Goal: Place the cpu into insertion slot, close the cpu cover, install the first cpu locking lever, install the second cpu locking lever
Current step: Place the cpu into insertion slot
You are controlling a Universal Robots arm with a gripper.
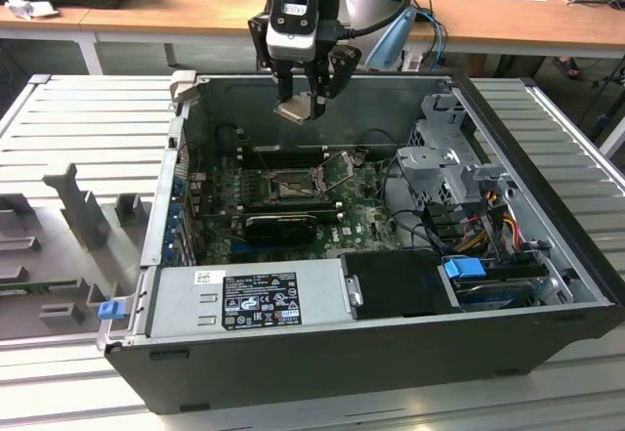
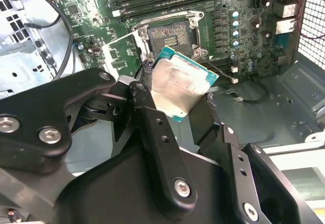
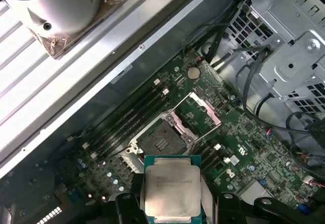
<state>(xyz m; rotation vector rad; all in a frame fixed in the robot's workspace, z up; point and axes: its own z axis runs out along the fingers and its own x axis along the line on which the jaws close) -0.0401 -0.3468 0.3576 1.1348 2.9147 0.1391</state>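
In the exterior view the black two-fingered gripper (image 1: 305, 108) hangs above the open dark computer case (image 1: 342, 358). The second wrist view shows its jaws clamped on the flat square silver-grey cpu (image 2: 180, 84). Below, the black-rimmed square insertion slot (image 3: 161, 141) lies bare, the silvery frame-shaped cpu cover (image 3: 199, 113) swung open beside it.

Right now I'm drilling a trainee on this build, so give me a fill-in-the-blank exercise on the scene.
The claw grips the ____.
The insertion slot is ____.
The cpu cover is flipped ____.
Missing words: cpu; empty; open.
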